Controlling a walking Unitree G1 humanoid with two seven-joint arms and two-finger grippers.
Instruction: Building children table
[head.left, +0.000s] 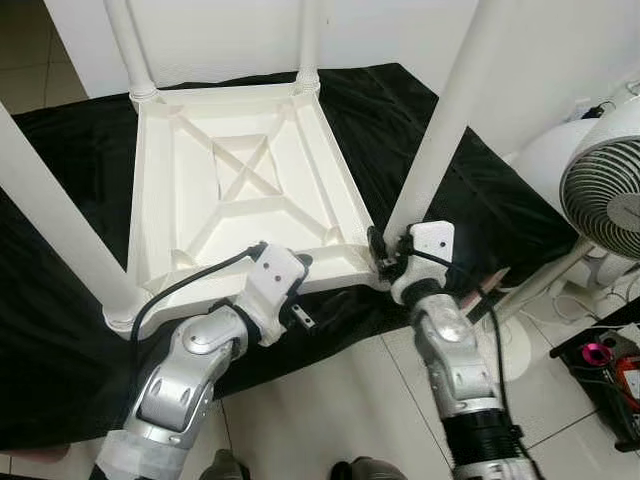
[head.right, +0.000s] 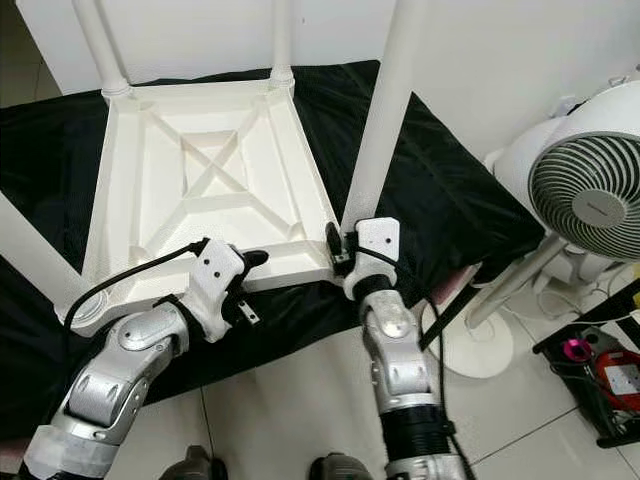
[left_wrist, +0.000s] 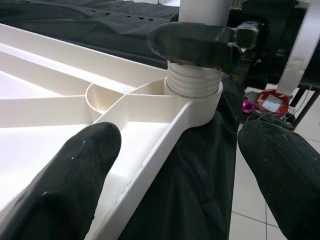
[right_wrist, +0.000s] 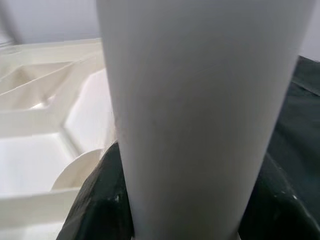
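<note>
Children's table (head.left: 250, 190), white plastic, lies upside down on a black cloth (head.left: 420, 130) over a raised table top, ribbed underside up, four legs fitted at the corners and standing up.

Right arm: forearm raised from below, wrist bent fwd, right pincer (head.left: 385, 255) at the base of the near-right leg (head.left: 440, 130). Fingers clenched around the leg just above its threaded collar; left wrist view shows one black finger (left_wrist: 192, 42) wrapped across the leg over the socket (left_wrist: 195, 95). Right wrist view: leg close up, dark pads on both sides of it.

Left arm: elbow bent, forearm angled up and inward, left pincer (head.left: 290, 285) at the table's near edge, w/ fingers spread apart, released. One fingertip (left_wrist: 80, 175) is over the frame's inner tray; the other (left_wrist: 282, 170) is outside the rim, above cloth and tile. Contact w/ rim: cannot tell.

Clearances: near edge is over the cloth, well above the tile floor (head.left: 330, 400). Fan (head.left: 605, 190) on a stand near the right arm; wall close behind far legs.
</note>
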